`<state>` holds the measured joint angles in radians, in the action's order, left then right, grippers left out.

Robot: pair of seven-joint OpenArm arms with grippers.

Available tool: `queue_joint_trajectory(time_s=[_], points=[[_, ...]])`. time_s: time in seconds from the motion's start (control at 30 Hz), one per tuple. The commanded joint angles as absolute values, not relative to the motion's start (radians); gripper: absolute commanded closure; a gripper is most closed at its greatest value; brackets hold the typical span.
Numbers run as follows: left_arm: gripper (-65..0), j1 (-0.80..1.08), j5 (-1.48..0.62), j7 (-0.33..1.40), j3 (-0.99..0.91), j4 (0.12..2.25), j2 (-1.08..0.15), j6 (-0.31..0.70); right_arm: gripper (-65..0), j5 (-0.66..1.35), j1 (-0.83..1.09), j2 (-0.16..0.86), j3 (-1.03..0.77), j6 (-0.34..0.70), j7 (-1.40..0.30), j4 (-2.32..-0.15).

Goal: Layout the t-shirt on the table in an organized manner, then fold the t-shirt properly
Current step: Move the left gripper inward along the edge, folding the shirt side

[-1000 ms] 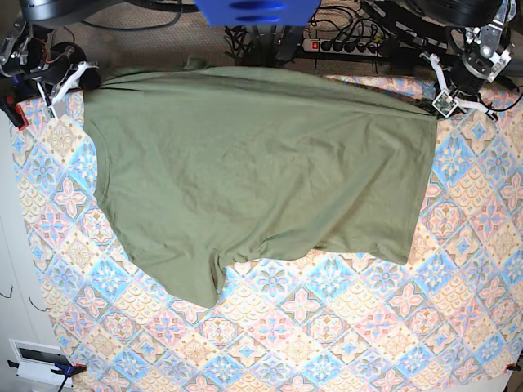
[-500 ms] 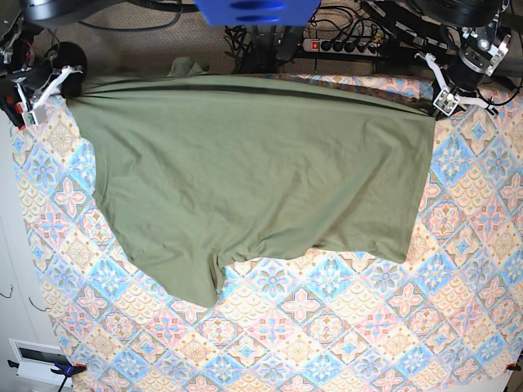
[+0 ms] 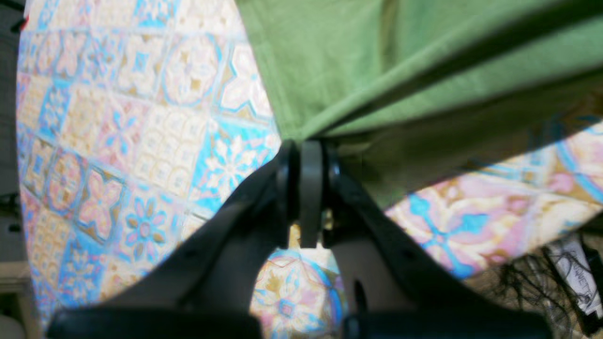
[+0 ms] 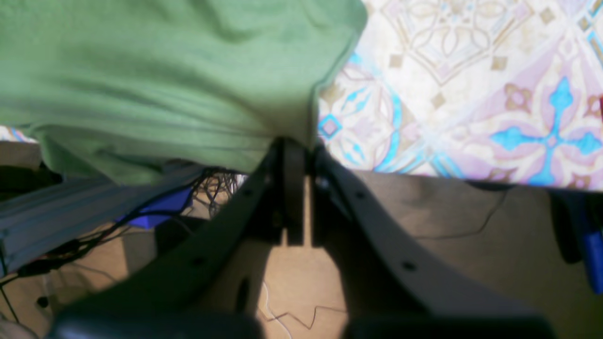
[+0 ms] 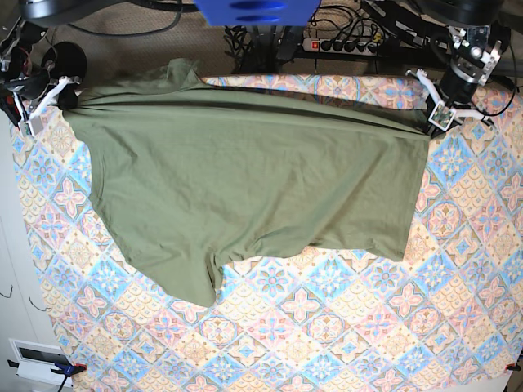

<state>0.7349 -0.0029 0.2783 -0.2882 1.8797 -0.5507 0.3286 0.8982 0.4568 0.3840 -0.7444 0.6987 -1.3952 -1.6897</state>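
1. The t-shirt (image 5: pixel 253 188), plain olive green, lies spread over the upper half of the base frame. You see its top edge pulled into a taut line from upper left to upper right, with long creases running along that line.
2. One short sleeve hangs toward the lower left of centre; a small flap of fabric pokes up past the top edge near the upper left.
3. The table (image 5: pixel 343 327), covered in blue, pink and cream diamond tiles, shows bare below the shirt and down both sides.
4. The right gripper (image 5: pixel 64 96), at the upper left of the base frame, has its jaws pressed together on the shirt's corner; your right wrist view shows the fabric (image 4: pixel 155 80) bunched at the closed tips (image 4: pixel 294 146).
5. The left gripper (image 5: pixel 431 124), at the upper right, likewise pinches the opposite corner; in the left wrist view the cloth (image 3: pixel 424 61) fans out from the closed tips (image 3: pixel 308 150).
6. A power strip (image 5: pixel 347 45) and cables lie beyond the table's top edge.
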Motion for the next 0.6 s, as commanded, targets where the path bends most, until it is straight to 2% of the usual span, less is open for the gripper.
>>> queue_joint_trajectory(time_s=[0.0,0.57], points=[[0.0,0.723,-0.010,0.252,-0.288,1.880,-0.564,0.312,-0.3,0.909,0.447,0.409,-0.754,0.698,-1.379,-1.705],[0.0,0.538,-0.007,0.255,-0.145,1.672,-0.521,0.312,-0.7,0.906,0.340,0.407,-0.750,0.698,-1.380,-1.685]])
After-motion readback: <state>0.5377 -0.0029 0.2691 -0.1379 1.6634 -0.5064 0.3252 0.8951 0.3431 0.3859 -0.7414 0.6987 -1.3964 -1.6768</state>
